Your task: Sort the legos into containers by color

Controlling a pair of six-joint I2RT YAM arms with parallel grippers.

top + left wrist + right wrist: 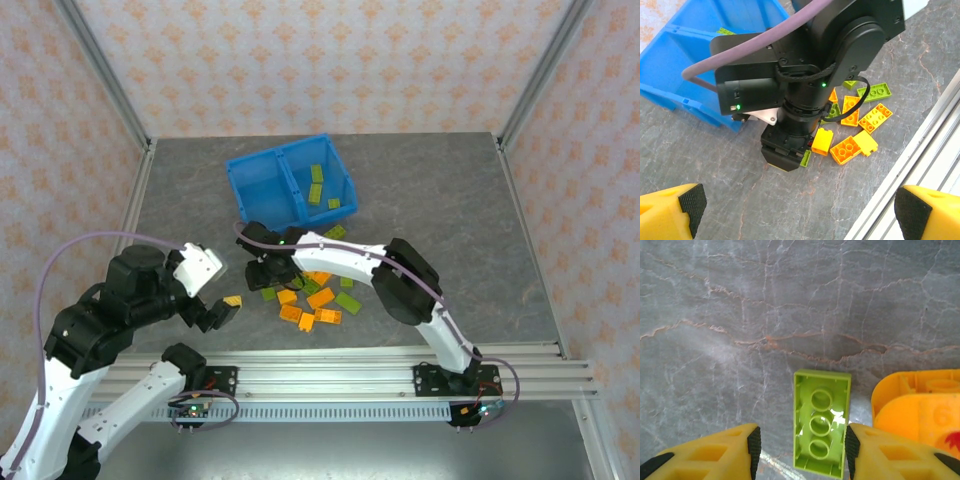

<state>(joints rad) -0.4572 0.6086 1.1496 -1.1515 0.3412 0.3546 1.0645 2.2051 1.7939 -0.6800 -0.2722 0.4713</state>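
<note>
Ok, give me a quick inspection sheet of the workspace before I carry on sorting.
surface: grey marbled table
job's things: blue bin, lime bricks in its right compartment; mixed orange and lime pile in front
clutter: nothing seen
end effectors: left end effector open, holding nothing; right end effector straddles an upturned lime brick, grip unclear
cables: purple cable arcs off the left arm, away from the bricks
surroundings: patterned walls, metal frame posts, rail at near edge
</note>
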